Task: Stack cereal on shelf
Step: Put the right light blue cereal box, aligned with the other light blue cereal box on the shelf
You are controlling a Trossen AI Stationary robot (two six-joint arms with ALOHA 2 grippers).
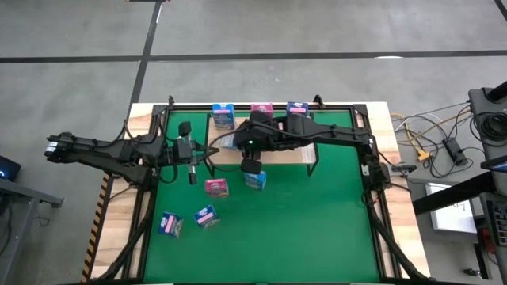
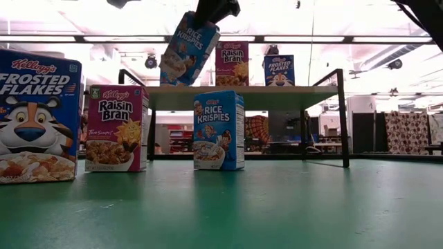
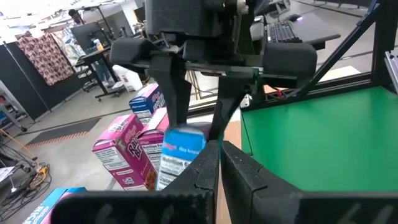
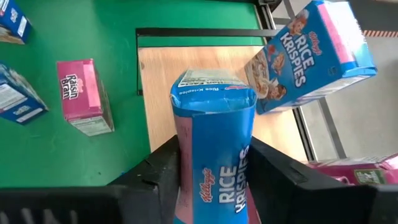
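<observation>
Rice Krispies box (image 2: 188, 48) tilted, held above shelf (image 2: 242, 88)

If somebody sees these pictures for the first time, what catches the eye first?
The right end effector holds a Rice Krispies box above the shelf, beside another upright Rice Krispies box. On the green mat, a big Frosted Flakes box fills the low view's left edge.
</observation>
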